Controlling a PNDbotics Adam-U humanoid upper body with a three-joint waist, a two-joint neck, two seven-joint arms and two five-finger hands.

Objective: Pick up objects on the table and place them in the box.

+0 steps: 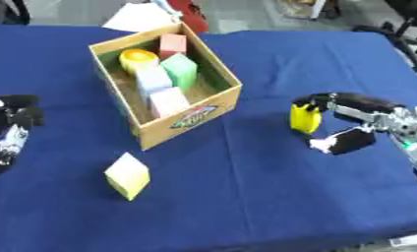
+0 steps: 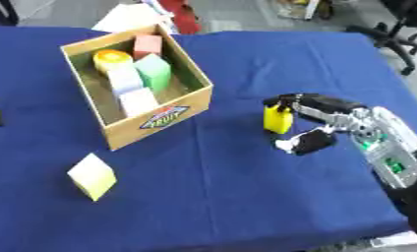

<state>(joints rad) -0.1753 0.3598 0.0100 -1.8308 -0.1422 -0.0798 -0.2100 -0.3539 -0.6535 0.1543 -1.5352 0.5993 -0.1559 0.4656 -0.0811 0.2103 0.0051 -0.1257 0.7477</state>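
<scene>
Right robot hand (image 1: pixel 354 123) open at yellow block (image 1: pixel 304 118) near table's (image 1: pixel 272 197) right edge. Grip, lift straight, carry over box (image 1: pixel 214 106), release above free space. Left robot hand (image 1: pixel 10 125) idle, fingers mostly open.

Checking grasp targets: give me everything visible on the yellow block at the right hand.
The yellow block is small, bright yellow and smooth, taller than wide, standing roughly upright on the blue tablecloth to the right of the cardboard box. The right hand reaches in from the right; its dark fingers curl over the block's top and the thumb sits lower right. Whether it is lifted off the cloth cannot be told.
</scene>
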